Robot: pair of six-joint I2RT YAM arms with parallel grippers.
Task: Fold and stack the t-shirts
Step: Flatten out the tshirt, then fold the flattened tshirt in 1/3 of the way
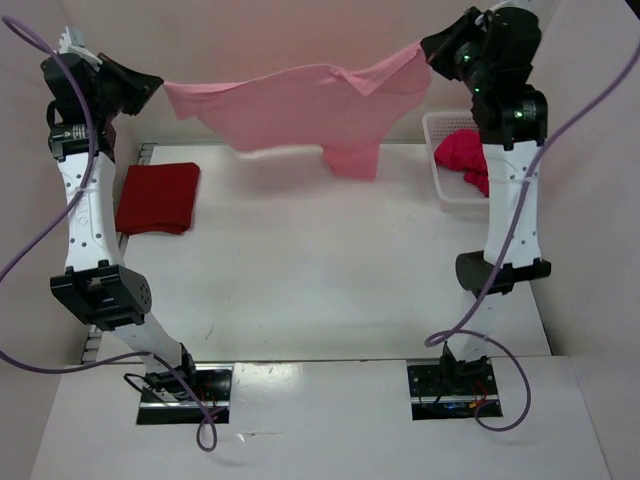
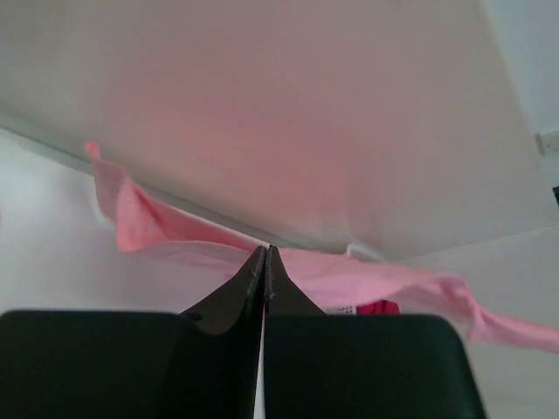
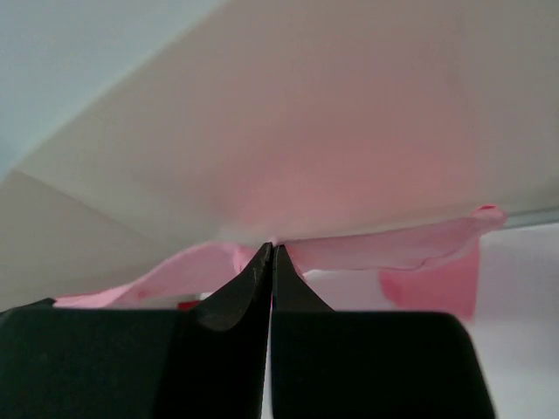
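Dark red t-shirt (image 1: pixel 158 197) folded on worktop (image 1: pixel 300 280); light pink t-shirt (image 1: pixel 300 105) held aloft unfolded, pinched by closed left fingers (image 2: pixel 236 297) and right fingers (image 3: pixel 240 297); magenta t-shirt (image 1: pixel 462 155) left in basket (image 1: pixel 432 121).

Right arm (image 1: pixel 510 200) blocks part of my view of basket (image 1: pixel 433 160) and magenta shirt (image 1: pixel 460 152); light pink shirt (image 1: pixel 300 105) lower edge blurred.

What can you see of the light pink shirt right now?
The light pink shirt is plain, soft-looking cloth, held up and stretched wide in the air. The left gripper pinches one end and the right gripper the other, both shut on it. Its middle sags, and a flap hangs lower on the side nearer the right gripper. It hangs over the far part of the table, seemingly clear of it.
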